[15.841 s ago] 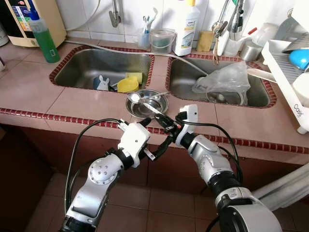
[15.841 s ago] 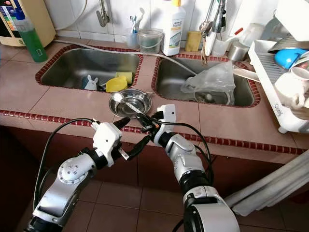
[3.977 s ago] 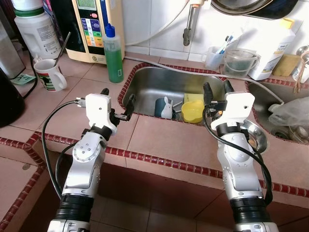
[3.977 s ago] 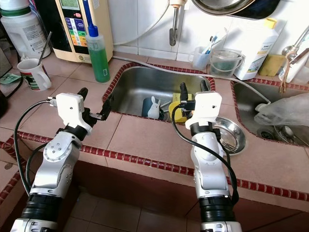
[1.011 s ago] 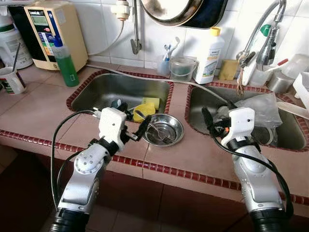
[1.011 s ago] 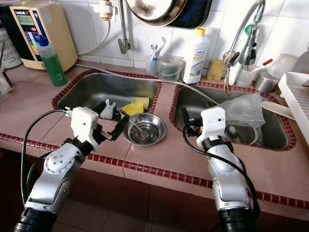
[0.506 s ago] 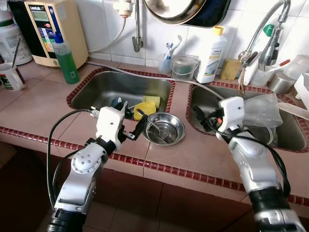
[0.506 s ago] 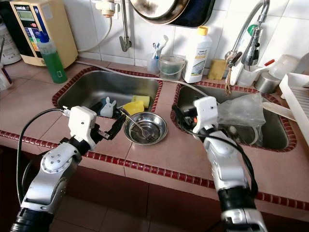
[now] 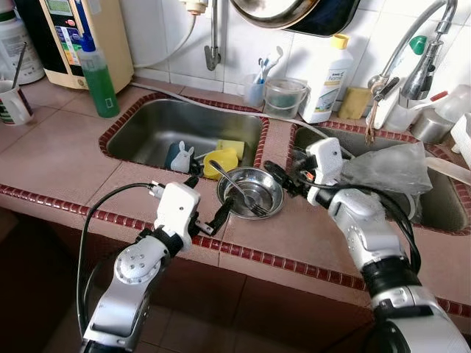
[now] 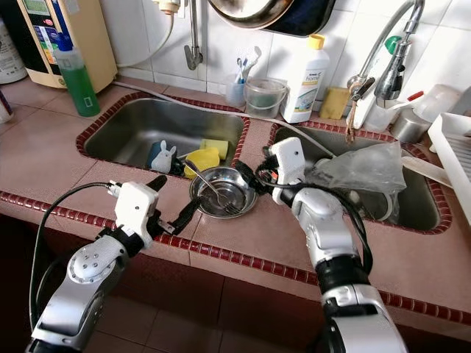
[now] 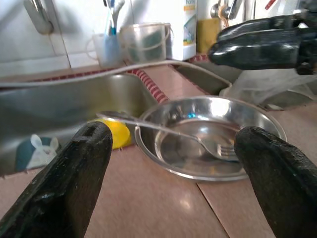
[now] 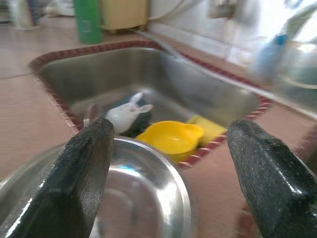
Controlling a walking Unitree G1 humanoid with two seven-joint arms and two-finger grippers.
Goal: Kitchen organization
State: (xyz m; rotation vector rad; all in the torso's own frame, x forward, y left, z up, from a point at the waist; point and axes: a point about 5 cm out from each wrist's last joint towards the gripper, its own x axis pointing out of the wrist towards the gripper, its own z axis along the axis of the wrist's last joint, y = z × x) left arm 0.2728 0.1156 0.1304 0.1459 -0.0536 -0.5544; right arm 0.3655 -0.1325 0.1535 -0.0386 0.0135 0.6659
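Both grippers hang spread and empty beside the steel bowl [image 9: 250, 191] on the counter strip between the sinks — left gripper [image 9: 208, 208] at its near rim, right gripper [image 9: 282, 175] opposite — and a clumsy nudge could tip its fork [image 11: 218, 147] out.

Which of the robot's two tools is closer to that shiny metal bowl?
Right. The right tool hovers at the metal bowl's far rim, fingers open; the left tool sits just short of its near edge.

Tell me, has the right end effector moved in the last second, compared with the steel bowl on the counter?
Yes. The right end effector has come left from over the right sink to the rim of the steel bowl, its fingers open.
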